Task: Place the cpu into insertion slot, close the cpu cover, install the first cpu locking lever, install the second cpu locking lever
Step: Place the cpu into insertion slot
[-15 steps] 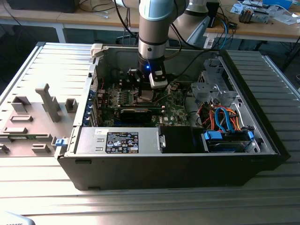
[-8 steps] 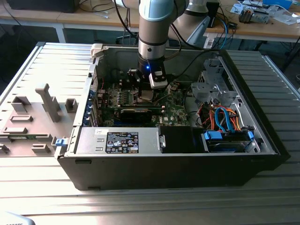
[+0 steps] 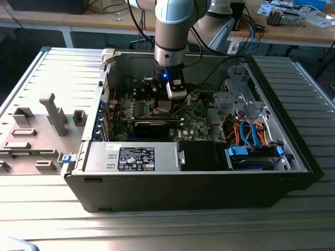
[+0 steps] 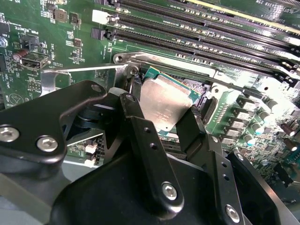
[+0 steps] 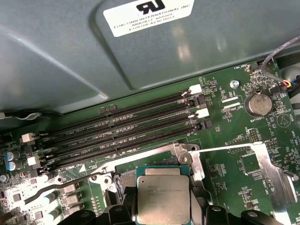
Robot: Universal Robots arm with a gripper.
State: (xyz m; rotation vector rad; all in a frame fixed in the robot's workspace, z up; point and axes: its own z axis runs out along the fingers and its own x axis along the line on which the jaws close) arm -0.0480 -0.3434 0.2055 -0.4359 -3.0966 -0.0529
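Note:
My gripper (image 3: 167, 102) reaches down into the open computer case, over the green circuit board. In both wrist views its black fingers (image 4: 133, 110) sit against opposite edges of the cpu (image 4: 161, 105), a flat square plate with a dull metallic face. The cpu (image 5: 163, 197) is over the insertion slot (image 5: 123, 180), whose dark recess and silvery rim show around it; I cannot tell whether it rests in the slot. The cpu cover (image 5: 269, 171) is swung open to one side of the slot. A thin locking lever (image 5: 51, 187) stands free beside the slot.
Several long black memory slots (image 5: 126, 131) run just beyond the socket. A grey metal housing (image 5: 70, 56) rises behind them. A coin battery (image 5: 258, 104) and small capacitors (image 5: 11, 159) stand on the board. Case walls (image 3: 272, 94), a power supply (image 3: 133, 157) and drive cables (image 3: 251, 133) surround the work area.

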